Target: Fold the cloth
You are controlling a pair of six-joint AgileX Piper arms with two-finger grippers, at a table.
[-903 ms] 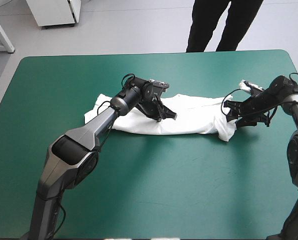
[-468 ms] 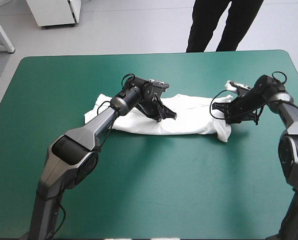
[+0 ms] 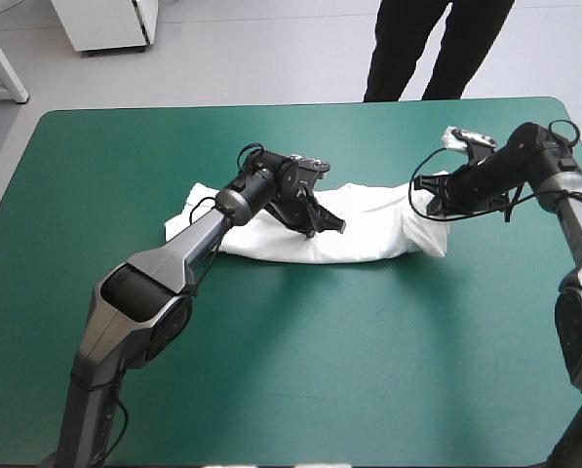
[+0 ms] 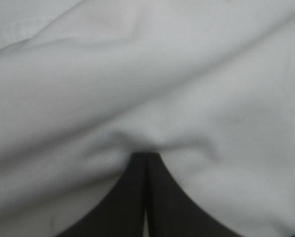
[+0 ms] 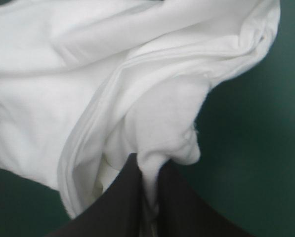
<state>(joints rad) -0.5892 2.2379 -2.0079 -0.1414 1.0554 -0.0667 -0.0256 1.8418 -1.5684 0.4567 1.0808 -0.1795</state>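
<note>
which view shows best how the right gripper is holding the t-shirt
The right wrist view: the right gripper is all but shut, a fold of the T-shirt pinched between its fingers. The high view only places it at the shirt's right end. The left wrist view misses it.

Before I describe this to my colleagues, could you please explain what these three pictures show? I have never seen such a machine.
This is a robot with two arms, each ending in a hand of two black fingers. One picture looks down on the teal-green table; the other two come from cameras on the wrists. A white T-shirt lies there as a long band. The left hand is shut at a pucker near its middle, apparently pinching it. The right hand grips the shirt's end, raised slightly.
</note>
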